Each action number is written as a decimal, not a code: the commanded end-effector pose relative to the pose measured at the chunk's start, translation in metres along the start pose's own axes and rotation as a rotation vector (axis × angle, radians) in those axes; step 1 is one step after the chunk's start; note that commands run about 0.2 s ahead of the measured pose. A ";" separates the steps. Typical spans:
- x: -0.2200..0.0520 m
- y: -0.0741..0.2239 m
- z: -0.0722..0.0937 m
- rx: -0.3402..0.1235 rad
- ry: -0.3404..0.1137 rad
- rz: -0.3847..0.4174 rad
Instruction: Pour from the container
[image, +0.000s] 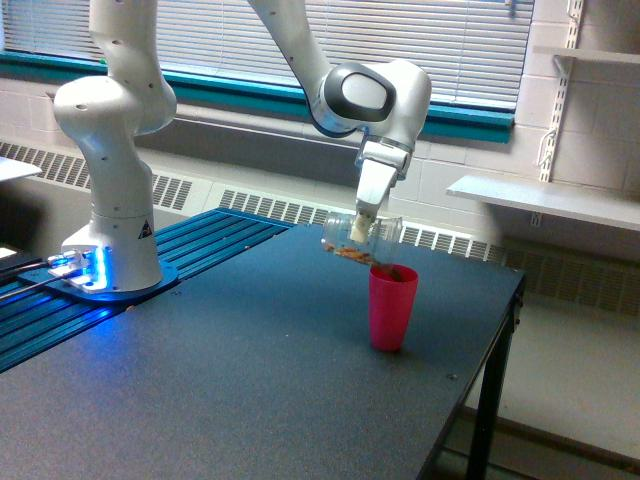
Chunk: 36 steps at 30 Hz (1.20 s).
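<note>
Arm base sitting at the exterior view's left; gripper clamping the container, tipped sideways above the pink cup, pouring brown bits; next probably needing more tilt to empty it

The tool is too small to show its fingertips where it meets the container. The brown bits inside the container blur together. The pink cup hides its own inside. The table is cut off at the bottom edge.
</note>
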<state>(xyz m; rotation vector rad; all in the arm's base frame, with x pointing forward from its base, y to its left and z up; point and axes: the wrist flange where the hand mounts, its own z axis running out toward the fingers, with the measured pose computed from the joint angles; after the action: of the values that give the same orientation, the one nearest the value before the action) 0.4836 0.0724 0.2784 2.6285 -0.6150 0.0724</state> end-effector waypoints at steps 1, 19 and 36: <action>0.001 0.006 -0.005 -0.011 -0.003 -0.018; 0.011 0.004 -0.018 -0.023 -0.004 -0.049; 0.011 -0.007 -0.020 0.019 0.010 -0.036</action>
<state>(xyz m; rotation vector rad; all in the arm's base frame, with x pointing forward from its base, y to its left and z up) 0.4946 0.0763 0.2918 2.6334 -0.5616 0.0516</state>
